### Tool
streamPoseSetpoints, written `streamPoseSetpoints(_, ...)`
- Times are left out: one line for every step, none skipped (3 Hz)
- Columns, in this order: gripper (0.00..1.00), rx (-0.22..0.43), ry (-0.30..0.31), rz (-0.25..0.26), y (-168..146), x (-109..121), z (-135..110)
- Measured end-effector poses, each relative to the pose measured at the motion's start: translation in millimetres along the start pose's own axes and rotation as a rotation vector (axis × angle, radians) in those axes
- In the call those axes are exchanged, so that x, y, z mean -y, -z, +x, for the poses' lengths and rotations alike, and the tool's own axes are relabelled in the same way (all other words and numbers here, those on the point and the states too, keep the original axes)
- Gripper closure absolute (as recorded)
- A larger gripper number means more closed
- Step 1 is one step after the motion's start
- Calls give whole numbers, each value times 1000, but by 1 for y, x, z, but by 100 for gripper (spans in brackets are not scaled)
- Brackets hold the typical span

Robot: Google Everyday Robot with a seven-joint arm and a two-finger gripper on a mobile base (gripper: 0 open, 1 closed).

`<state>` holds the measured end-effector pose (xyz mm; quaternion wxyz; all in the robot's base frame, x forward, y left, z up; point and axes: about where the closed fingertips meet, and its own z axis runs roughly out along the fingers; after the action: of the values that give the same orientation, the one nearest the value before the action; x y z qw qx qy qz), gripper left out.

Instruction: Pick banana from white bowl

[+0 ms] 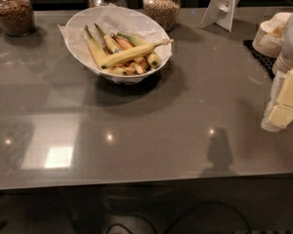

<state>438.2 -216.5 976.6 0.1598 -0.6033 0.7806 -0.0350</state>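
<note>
One white bowl (77,52) is counted on the one bench (151,130), and in it at least six bananas can be made out: one long bright yellow banana (132,53), three shorter green-tipped bananas (95,48) and at least two orange-brown ones (126,44), the rest being hidden by the pile. Three glass jars (10,11) are counted along the far edge, with one white folded stand (223,4) and one stack of beige bowls (269,35) to the right. One end effector (286,104) is seen, at the right edge of the view above the bench.
</note>
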Motion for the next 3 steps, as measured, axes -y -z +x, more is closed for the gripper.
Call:
streamPoseSetpoints(0,11,10,18,2,2,-4)
streamPoseSetpoints(0,124,72,61,-5,21,-30)
streamPoseSetpoints(0,289,159,115,-15,56,-79)
